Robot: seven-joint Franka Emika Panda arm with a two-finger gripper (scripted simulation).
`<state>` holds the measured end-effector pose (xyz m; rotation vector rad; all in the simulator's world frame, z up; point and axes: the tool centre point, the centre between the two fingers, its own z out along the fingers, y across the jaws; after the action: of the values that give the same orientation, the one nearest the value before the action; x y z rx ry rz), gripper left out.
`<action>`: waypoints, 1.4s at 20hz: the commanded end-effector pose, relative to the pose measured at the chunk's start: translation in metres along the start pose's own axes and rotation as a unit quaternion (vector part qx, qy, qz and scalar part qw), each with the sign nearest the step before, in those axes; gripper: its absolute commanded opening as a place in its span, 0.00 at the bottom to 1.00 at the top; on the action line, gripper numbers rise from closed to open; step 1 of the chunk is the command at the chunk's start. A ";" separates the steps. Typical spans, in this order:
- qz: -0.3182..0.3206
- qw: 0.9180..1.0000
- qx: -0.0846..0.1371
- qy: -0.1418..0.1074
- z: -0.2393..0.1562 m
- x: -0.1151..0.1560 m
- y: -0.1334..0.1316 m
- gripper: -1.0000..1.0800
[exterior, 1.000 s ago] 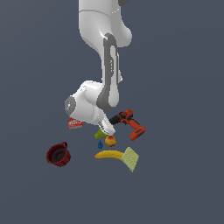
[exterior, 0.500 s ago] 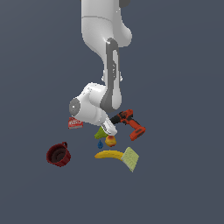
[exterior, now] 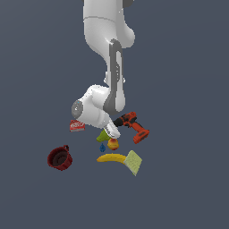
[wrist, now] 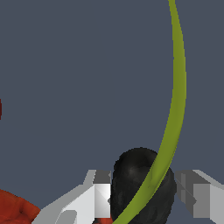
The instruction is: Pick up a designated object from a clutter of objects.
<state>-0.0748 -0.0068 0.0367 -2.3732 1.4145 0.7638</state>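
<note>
Grey floor (exterior: 188, 67) fills the exterior view, and a white arm (exterior: 109, 53) reaches down from twelve o'clock to a small clutter just below centre. Its gripper (exterior: 117, 125) sits low among the items, mostly hidden behind the white wrist, at the black chuck end of the red-orange drill (exterior: 135, 126). That drill lies at about three o'clock of the clutter, its flat base pointing toward the exterior view's right. A green pear (exterior: 102, 136) shows just under the wrist, with an orange-red fruit (exterior: 113, 144) touching or just beside it. Below them lies a yellow banana (exterior: 112, 158), and a pale green sponge (exterior: 133, 162) rests at its right end. A small red box (exterior: 77, 126) sits at nine o'clock of the wrist. A dark red pot (exterior: 59, 158) stands well apart at about eight o'clock.

Grey floor also fills most of the wrist view. Two pale fingers (wrist: 89, 199) stand apart on either side of the drill's black chuck (wrist: 133, 183), which sits between them; whether they press on it cannot be told. A thin curved olive-green strip (wrist: 177, 87) crosses in front of the chuck; what it belongs to is unclear. A patch of red (wrist: 13, 210) shows in one corner.
</note>
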 end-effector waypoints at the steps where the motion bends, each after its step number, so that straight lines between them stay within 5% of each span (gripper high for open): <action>1: 0.004 1.000 -0.004 -0.003 0.006 0.002 0.003 0.00; 14: 0.001 1.000 -0.001 0.000 -0.030 -0.016 -0.008 0.00; 28: 0.003 1.000 -0.003 0.001 -0.155 -0.080 -0.040 0.00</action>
<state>-0.0310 -0.0035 0.1870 -2.3764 1.4221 0.7792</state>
